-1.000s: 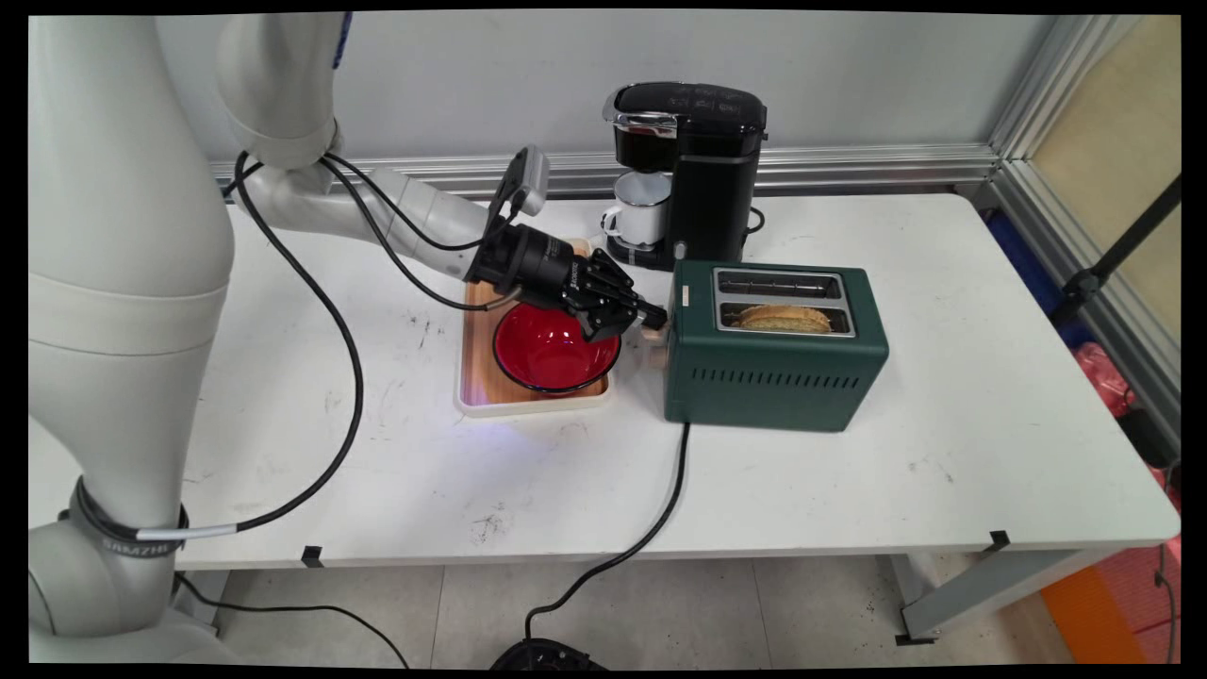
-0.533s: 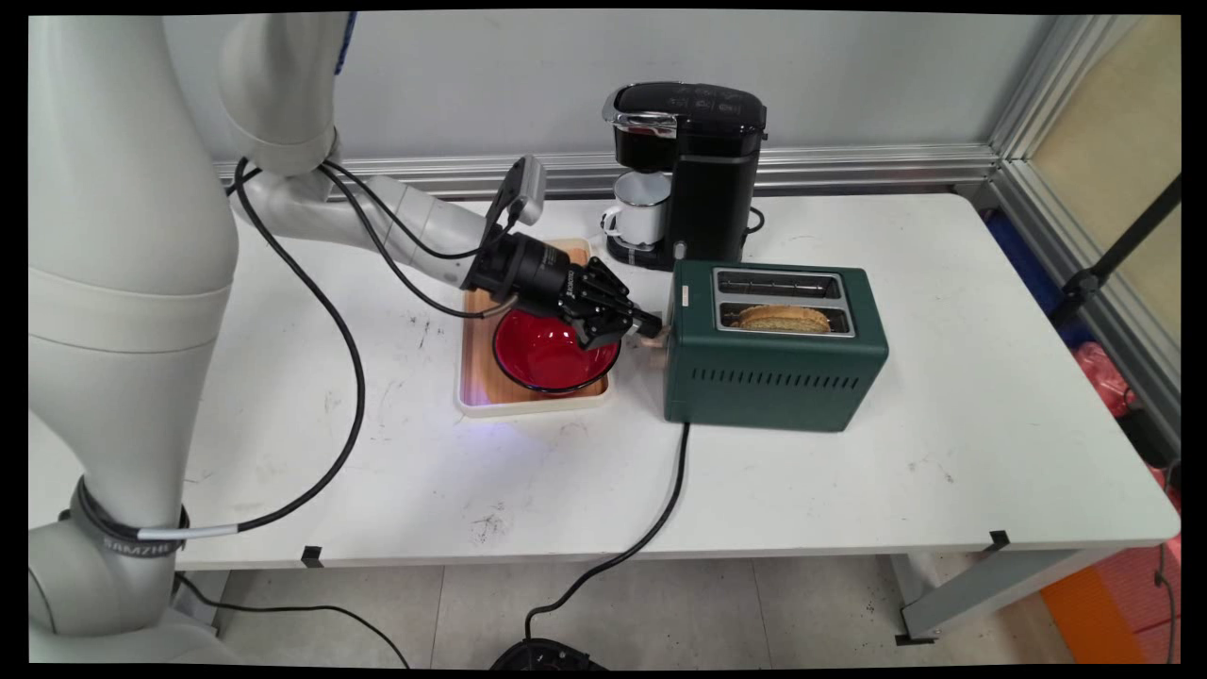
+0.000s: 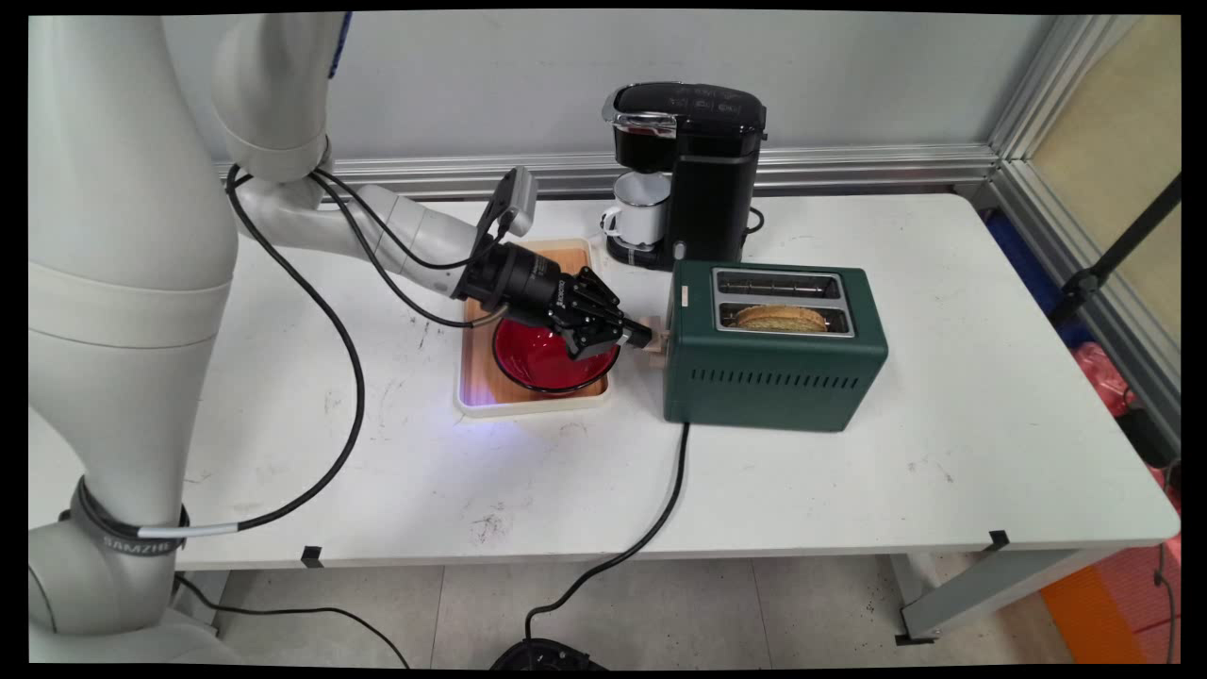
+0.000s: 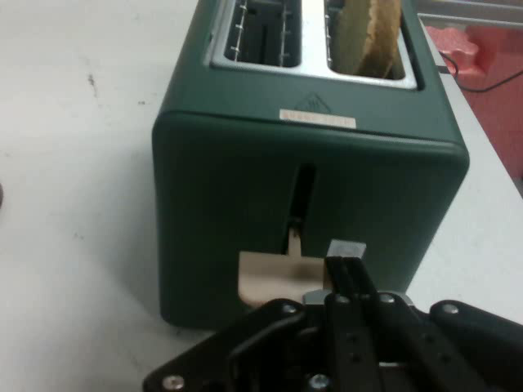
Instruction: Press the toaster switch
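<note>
Toaster [image 3: 775, 363], dark green, stands right of the table's [image 3: 849, 490] middle, its black cord running off the near edge. Its two top slots differ: the one nearer the wall is bare, while the nearer slot holds a slice of browned bread [image 3: 782, 318] that rises a little above the rim. On the toaster's left end face a beige lever [image 4: 278, 278] sits low in its vertical track. The gripper [image 3: 644, 336] is at that lever, fingers drawn together with the tips resting on top of the tab; from the hand view they seem to press on it rather than clasp it, though the linkage hides part of the contact.

Just left of the toaster, under the gripper's wrist, a wooden tray [image 3: 483, 377] with a pale rim carries a red bowl [image 3: 547, 356], in which nothing can be seen. Behind the toaster, near the wall, a black coffee machine [image 3: 702, 170] has a white enamel mug [image 3: 639, 211] standing on its drip stand beneath the spout; what the mug holds cannot be made out.
</note>
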`<state>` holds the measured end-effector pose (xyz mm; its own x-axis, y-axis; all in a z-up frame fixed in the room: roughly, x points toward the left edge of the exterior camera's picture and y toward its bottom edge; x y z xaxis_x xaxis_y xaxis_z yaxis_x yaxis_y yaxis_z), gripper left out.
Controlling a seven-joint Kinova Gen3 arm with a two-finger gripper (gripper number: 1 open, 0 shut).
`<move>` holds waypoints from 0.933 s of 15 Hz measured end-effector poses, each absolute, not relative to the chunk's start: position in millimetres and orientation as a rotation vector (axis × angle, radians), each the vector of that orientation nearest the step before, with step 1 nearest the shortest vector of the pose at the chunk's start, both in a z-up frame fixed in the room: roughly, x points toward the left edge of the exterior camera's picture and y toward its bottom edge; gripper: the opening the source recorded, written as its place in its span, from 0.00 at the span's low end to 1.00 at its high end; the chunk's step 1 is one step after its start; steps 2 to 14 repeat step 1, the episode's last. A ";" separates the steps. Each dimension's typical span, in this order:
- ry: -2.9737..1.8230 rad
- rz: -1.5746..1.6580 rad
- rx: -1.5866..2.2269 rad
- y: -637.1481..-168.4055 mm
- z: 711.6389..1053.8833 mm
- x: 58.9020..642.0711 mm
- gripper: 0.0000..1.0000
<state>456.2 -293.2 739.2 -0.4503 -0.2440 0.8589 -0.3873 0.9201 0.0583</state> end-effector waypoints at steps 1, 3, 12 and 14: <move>-2.063 0.177 0.452 -292.1 738.5 457.4 0.00; -2.063 0.177 0.452 -292.1 738.5 457.4 0.00; -2.063 0.177 0.452 -292.1 738.5 457.4 0.00; -2.063 0.177 0.452 -292.1 738.5 457.4 0.00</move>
